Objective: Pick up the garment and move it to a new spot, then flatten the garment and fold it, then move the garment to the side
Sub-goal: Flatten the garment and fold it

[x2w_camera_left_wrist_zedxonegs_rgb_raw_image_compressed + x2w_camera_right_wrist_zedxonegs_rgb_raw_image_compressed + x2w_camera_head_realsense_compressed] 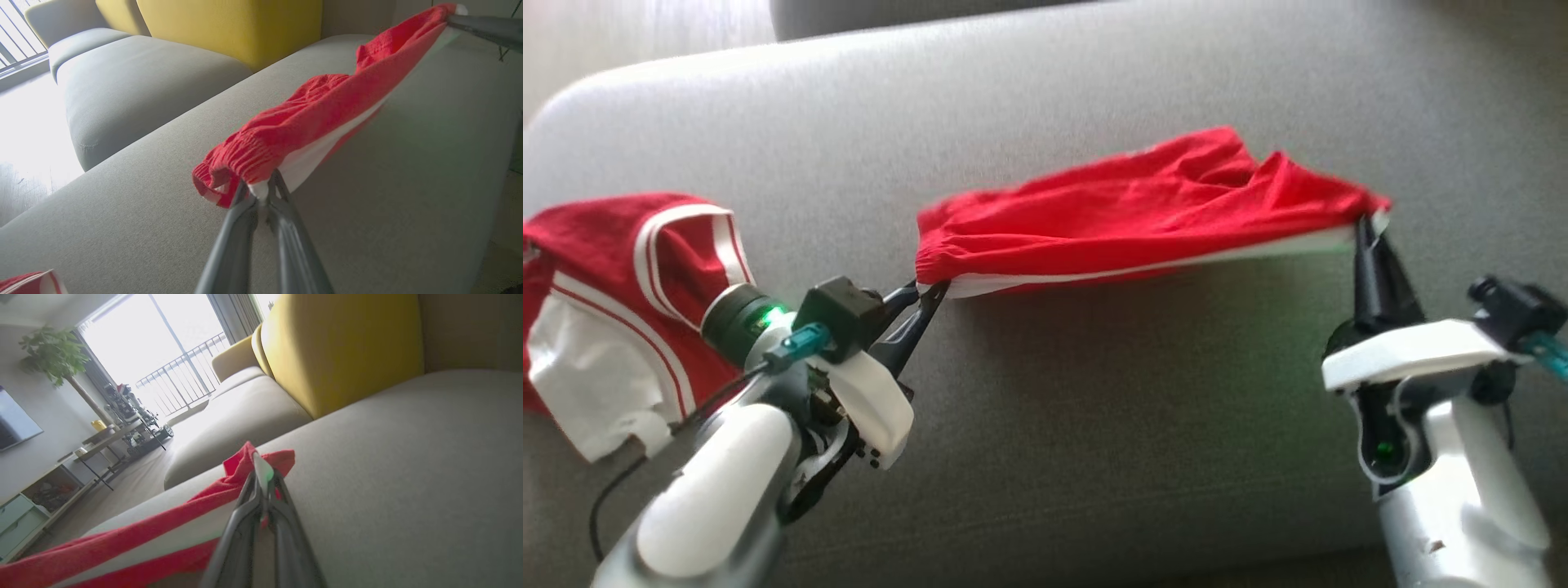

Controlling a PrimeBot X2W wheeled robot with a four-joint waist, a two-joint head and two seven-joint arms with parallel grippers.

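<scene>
Our left gripper [929, 292] clamps one end of the red garment [1127, 208], our right gripper [1364, 227] the other. It stretches over the sofa [1094, 408].

You get soft, even daylight in the head view, where the red garment [1143, 212] is smeared by blur and throws a faint shadow on the grey sofa [1094, 392] beneath it. In your right wrist view the window [163, 347] is blown out to white glare, and your left wrist view flares likewise over the floor [24, 134] at its left edge. Both wide-angle views bend lines near their edges.
</scene>
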